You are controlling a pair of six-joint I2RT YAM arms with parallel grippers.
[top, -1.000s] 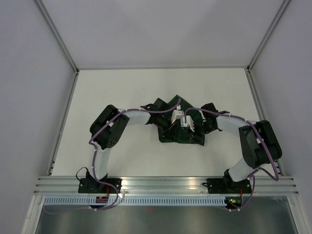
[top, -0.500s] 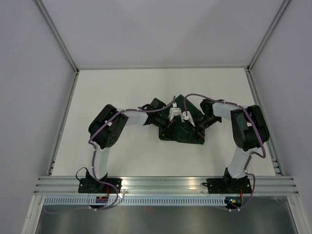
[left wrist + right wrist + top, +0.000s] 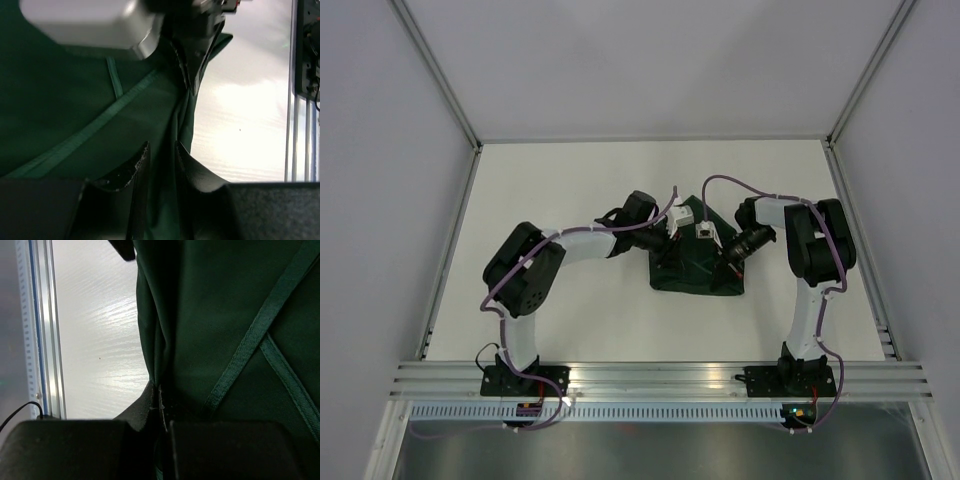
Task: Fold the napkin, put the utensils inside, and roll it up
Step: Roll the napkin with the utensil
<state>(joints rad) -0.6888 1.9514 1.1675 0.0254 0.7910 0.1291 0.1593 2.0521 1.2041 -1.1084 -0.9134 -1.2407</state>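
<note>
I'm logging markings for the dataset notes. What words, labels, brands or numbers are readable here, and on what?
No text can be read.
The napkin is plain green cloth with stitched hems, no print.
The white housing in the left wrist view shows no lettering.
Coloured specks by the arm bases in the top view are too small to read.

A dark green cloth napkin (image 3: 695,272) lies bunched into a rough wedge near the middle of the white bench (image 3: 560,180), peaked at the far end and broad along its near edge. The left arm (image 3: 585,240), white with black joints and a purple cable, reaches in from the left so that the left fingers (image 3: 663,246) meet the cloth's left side. The right arm (image 3: 810,250) bends in opposite, with the right fingers (image 3: 728,256) at the cloth's right side; whether either pair is clamped cannot be told from above.
</note>
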